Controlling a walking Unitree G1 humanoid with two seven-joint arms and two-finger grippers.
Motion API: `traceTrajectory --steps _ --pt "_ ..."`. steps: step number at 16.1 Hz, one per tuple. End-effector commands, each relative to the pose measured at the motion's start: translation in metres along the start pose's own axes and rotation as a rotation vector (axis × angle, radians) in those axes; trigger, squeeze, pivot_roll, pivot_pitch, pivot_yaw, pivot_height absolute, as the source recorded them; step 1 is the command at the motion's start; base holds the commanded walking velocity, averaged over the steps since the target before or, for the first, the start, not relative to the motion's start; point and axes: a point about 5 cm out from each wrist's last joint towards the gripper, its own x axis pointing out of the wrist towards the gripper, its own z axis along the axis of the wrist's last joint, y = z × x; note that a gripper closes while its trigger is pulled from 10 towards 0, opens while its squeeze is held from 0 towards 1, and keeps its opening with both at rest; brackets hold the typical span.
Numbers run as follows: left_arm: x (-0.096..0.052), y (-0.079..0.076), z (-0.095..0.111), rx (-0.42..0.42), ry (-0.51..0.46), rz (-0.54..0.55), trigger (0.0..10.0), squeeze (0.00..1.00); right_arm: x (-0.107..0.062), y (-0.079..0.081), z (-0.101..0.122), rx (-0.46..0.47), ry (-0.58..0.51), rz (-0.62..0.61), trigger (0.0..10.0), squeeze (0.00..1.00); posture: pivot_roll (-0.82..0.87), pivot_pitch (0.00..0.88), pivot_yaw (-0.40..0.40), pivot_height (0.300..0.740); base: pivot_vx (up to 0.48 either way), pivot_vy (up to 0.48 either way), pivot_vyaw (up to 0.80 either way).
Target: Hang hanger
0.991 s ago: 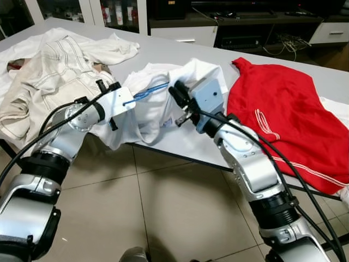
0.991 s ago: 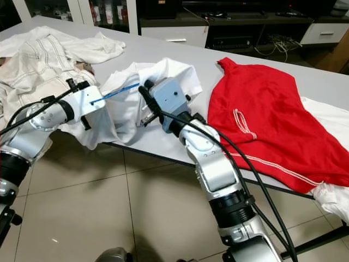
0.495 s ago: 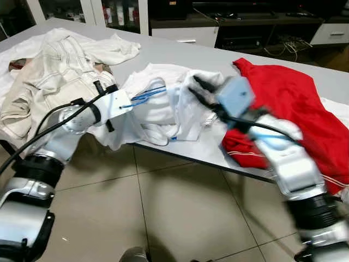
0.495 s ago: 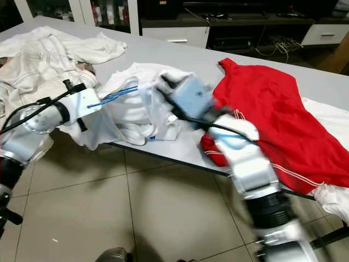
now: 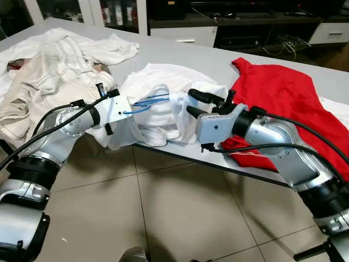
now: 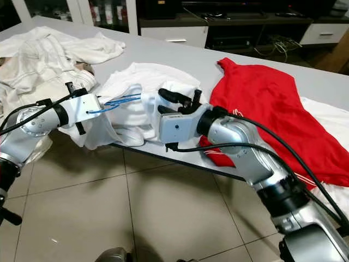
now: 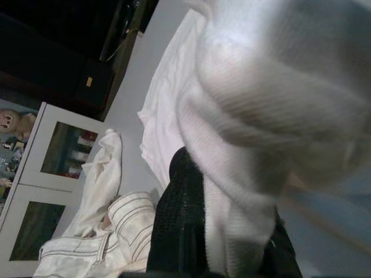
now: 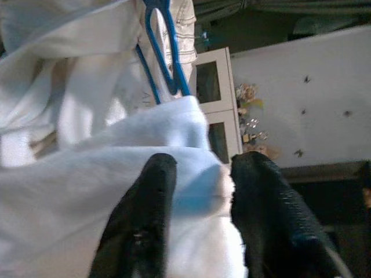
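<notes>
Grey worktop (image 5: 180, 52) with laundry spread across it; tiled floor below, dark cabinets behind.

Left tool (image 5: 109, 90) sits at the near edge with cloth of the white shirt (image 5: 158, 106) draped over it. The left wrist view has fabric over one black finger, so I can't tell whether it's open or clamped. Blue hanger (image 5: 146, 101) sticks out just past the left tool, mostly buried in the shirt, only the wire loop showing. Beige garment (image 5: 49, 71) lies on the far side of the left arm.

Right tool (image 5: 206, 103) is now low at the worktop edge, just beside the shirt's right side. Its two fingers are parted with a fold of white cloth between them, not squeezed tight as far as the right wrist view shows. Red shirt (image 5: 283, 98) lies behind the right arm.

Changes:
- 1 s ago the right tool was raised over the shirt, close to the left tool.
- 0.5 s ago it was swinging out toward the red shirt, blurred.
- Now it has come back in lower, from the side.
- White shirt is more bunched than 1 s ago; the hanger has barely moved.

My read: the right arm has re-approached to take a fresh hold on the shirt edge so the hanger can be seated. Hanging under way.
</notes>
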Motion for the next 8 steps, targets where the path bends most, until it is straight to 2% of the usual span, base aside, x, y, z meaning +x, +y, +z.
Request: traceTrajectory --steps 1,2,4,5,6,8 --pt "0.000 0.003 0.005 0.054 -0.013 -0.016 1.3 0.00 0.000 -0.007 -0.001 -0.039 0.000 -0.012 10.0 0.61 0.14 0.004 -0.042 0.740 0.000 0.000 0.00" --pt "-0.001 0.002 0.003 0.075 -0.003 -0.028 1.3 0.00 -0.001 -0.009 -0.001 -0.054 0.003 -0.013 10.0 0.57 0.14 0.006 -0.042 0.740 0.000 0.000 0.00" --pt "-0.001 0.002 0.004 0.095 -0.008 -0.041 1.5 0.00 -0.003 0.000 -0.007 -0.065 0.029 0.054 10.0 0.53 0.14 0.006 -0.039 0.740 0.000 0.000 0.00" --pt "0.000 0.002 0.006 0.114 -0.014 -0.048 1.6 0.00 -0.003 0.005 -0.009 -0.060 0.041 0.086 10.0 0.27 0.13 0.005 -0.037 0.740 0.000 0.000 0.00" --pt "0.001 0.002 0.009 0.133 -0.021 -0.054 1.7 0.00 -0.003 0.009 -0.011 -0.059 0.051 0.111 10.0 0.18 0.13 0.005 -0.037 0.740 0.000 0.000 0.00" --pt "0.003 0.001 0.014 0.161 -0.040 -0.067 1.8 0.00 -0.004 0.018 -0.014 -0.050 0.071 0.165 10.0 0.15 0.13 0.005 -0.035 0.740 0.000 0.000 0.00"
